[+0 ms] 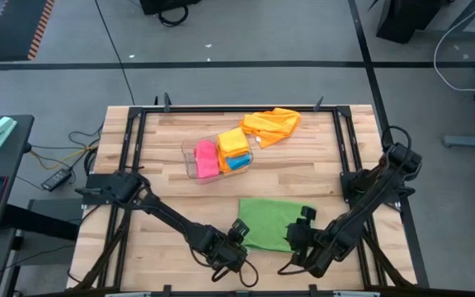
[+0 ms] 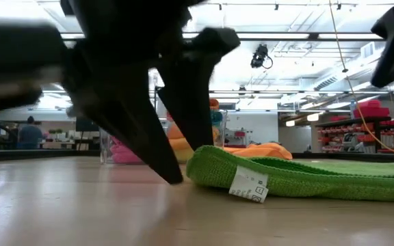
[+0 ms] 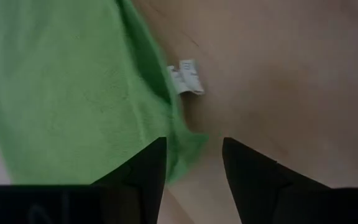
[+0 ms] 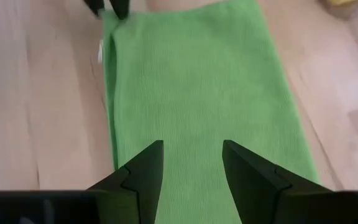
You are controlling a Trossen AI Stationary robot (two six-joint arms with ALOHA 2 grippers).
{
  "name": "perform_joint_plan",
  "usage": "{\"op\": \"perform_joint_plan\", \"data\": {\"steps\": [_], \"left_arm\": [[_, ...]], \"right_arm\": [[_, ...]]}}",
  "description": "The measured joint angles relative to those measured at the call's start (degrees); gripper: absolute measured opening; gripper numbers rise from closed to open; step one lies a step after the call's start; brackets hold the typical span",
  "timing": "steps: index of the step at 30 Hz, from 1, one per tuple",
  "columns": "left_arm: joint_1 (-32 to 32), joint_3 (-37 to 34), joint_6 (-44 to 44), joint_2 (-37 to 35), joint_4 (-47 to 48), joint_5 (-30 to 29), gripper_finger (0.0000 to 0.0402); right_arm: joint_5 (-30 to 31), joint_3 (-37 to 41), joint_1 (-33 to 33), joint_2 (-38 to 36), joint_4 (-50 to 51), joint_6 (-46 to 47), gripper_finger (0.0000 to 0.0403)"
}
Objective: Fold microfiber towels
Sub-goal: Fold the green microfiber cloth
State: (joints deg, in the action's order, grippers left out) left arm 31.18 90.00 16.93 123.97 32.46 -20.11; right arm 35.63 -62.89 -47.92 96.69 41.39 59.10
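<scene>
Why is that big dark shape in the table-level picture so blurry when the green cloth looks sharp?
Low view: the left pincer hangs very close to the lens, so it smears, while the green towel and its white tag stay crisp. Left wrist view: the same towel looks soft. High view: evenly lit, no glare.

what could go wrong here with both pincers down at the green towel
1. The left pincer is open with only the corner of the green towel between its fingers; closing there may catch just the edge and slip off.
2. The right pincer is open over the towel's middle, so it may bunch the cloth instead of making a clean fold.
</scene>
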Motion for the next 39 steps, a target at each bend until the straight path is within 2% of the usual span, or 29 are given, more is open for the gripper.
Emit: {"op": "perform_joint_plan", "data": {"steps": [4,9,12,16,18,23,28,33,39], "left_arm": [[-0.08,0.00,0.02,1.33,-0.13,-6.82,0.0167],[-0.58,0.00,1.28,1.41,-0.52,-7.52,0.0144],[-0.97,0.00,2.17,1.41,-0.67,-7.11,0.0110],[-2.29,0.00,1.78,1.80,-0.80,-1.48,0.0035],[-2.54,0.00,1.84,1.78,-1.08,-0.17,0.0014],[-0.87,0.03,8.45,0.74,0.03,-0.68,0.0010],[2.04,0.04,14.02,0.21,7.80,-0.47,0.0011],[3.41,0.04,9.77,0.21,14.79,-0.63,0.0019],[4.84,0.04,-0.45,0.21,16.38,-0.86,0.0020]], "right_arm": [[2.13,0.00,0.00,1.33,-0.86,-0.56,0.0174],[2.06,0.03,0.00,4.39,-1.17,-0.60,0.0174],[2.06,0.04,0.04,5.74,-1.57,-0.64,0.0174],[2.07,0.04,0.04,6.18,-2.84,-0.64,0.0174],[2.06,0.04,0.04,6.18,-3.37,-0.64,0.0174],[0.54,0.04,0.16,6.07,-3.52,-0.31,0.0174],[-0.81,0.04,1.98,6.72,-10.33,-5.01,0.0174],[-1.63,0.04,4.06,8.22,-16.51,-10.58,0.0174],[-2.67,0.04,6.02,8.10,-16.96,-14.25,0.0174]]}}
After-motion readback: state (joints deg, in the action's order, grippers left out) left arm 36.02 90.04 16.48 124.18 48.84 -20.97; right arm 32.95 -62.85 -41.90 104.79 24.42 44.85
